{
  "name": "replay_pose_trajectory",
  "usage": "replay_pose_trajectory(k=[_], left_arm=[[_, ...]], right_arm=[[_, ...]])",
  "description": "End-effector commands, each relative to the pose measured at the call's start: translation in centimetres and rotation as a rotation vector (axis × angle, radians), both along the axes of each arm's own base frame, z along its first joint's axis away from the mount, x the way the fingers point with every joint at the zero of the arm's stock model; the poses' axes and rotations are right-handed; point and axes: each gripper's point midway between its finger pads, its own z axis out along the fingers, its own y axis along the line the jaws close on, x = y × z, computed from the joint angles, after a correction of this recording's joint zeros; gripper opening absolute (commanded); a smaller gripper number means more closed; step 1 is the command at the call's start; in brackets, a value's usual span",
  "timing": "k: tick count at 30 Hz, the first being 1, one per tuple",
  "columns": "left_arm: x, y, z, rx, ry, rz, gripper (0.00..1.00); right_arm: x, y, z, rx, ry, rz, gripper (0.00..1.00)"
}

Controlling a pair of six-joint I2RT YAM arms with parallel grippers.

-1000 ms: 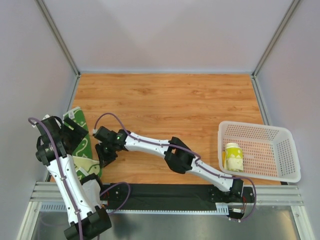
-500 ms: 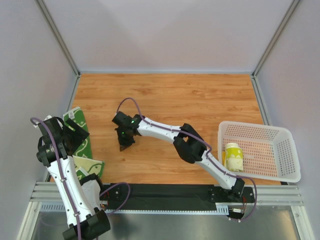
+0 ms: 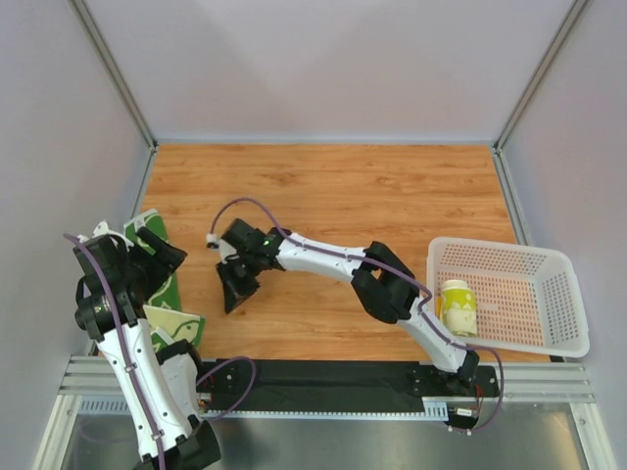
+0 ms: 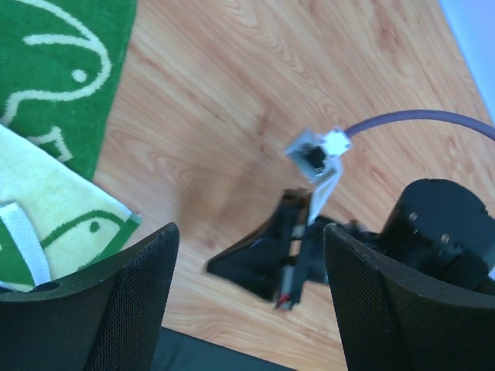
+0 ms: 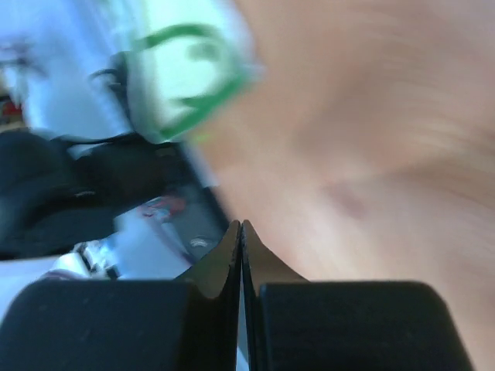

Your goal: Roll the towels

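Now: green towel lying at left edge, yellow towel rolled in basket

Nearest the bases, the left gripper (image 4: 249, 232) is hovering well above the table's left edge. Its jaws are standing wide apart and gripping nothing. In the left wrist view both black fingers (image 4: 128, 305) are framing the right gripper over bare wood.

The dark green towel (image 3: 162, 279) is lying flat along that left edge, partly under the left arm. Its cream swirl print is facing up. Its near end (image 3: 178, 325) is lying folded over and showing a pale side with green print. The left gripper is hovering well above this towel, not touching it as far as the views show.

The right arm is reaching across toward the left. The right gripper (image 3: 235, 292) is pointing down over bare wood, just right of the green towel. Its jaws are pressing together with nothing between them. The right wrist view is blurring heavily, with only the pale green-printed cloth showing at upper left.

Further right, the pale yellow towel (image 3: 458, 306) is lying rolled on its side inside the white basket (image 3: 500, 248), against its left wall.

The wooden table (image 3: 343, 196) is stretching to the far wall.
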Motion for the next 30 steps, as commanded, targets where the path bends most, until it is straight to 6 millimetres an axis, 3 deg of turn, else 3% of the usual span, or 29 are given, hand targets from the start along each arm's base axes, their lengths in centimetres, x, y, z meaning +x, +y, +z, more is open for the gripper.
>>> replay_pose_trajectory(k=[1,2,3,5,6,7,10,11,14,19,24,28,30], left_arm=[[0.8,-1.4,2.2,-0.030,-0.089,-0.072,0.82],[1.1,-1.6,2.7,-0.032,-0.108,-0.086,0.82],[1.1,-1.8,3.0,-0.036,-0.108,-0.095,0.81],[1.3,-2.2,4.0,-0.034,-0.116,-0.127,0.81],[1.3,-2.1,4.6,-0.014,-0.119,-0.137,0.81],[1.1,-1.8,5.6,0.040,-0.113,-0.143,0.80],[1.1,-1.3,6.9,0.082,-0.103,-0.127,0.81],[1.1,-1.6,7.5,0.074,-0.118,-0.134,0.81],[1.2,-2.2,7.3,0.033,-0.121,-0.146,0.81],[1.2,-2.4,6.0,0.017,-0.135,-0.146,0.81],[1.6,-3.1,5.8,-0.025,-0.153,-0.161,0.81],[1.4,-2.7,5.9,0.004,-0.133,-0.160,0.80],[1.4,-2.5,5.7,0.011,-0.121,-0.158,0.80]], right_arm=[[-6.2,6.4,7.7,0.327,0.089,0.244,0.01],[-7.9,7.2,8.0,0.338,0.130,0.272,0.00],[-8.2,7.8,6.0,0.309,0.154,0.265,0.00],[-9.2,9.4,6.7,0.347,0.191,0.283,0.00],[-9.4,9.9,5.0,0.313,0.273,0.246,0.00],[-9.3,10.8,5.4,0.345,0.276,0.241,0.00],[-8.7,11.8,3.3,0.305,0.312,0.176,0.00],[-7.8,12.5,3.5,0.301,0.274,0.137,0.00],[-4.6,12.0,0.7,0.193,0.242,-0.011,0.00],[-4.0,8.5,-4.4,-0.028,0.157,-0.032,0.00],[-1.8,4.6,-10.0,-0.259,-0.015,-0.107,0.00],[1.3,1.3,-12.4,-0.419,-0.171,-0.194,0.00],[2.3,-0.2,-12.1,-0.457,-0.198,-0.221,0.00]])
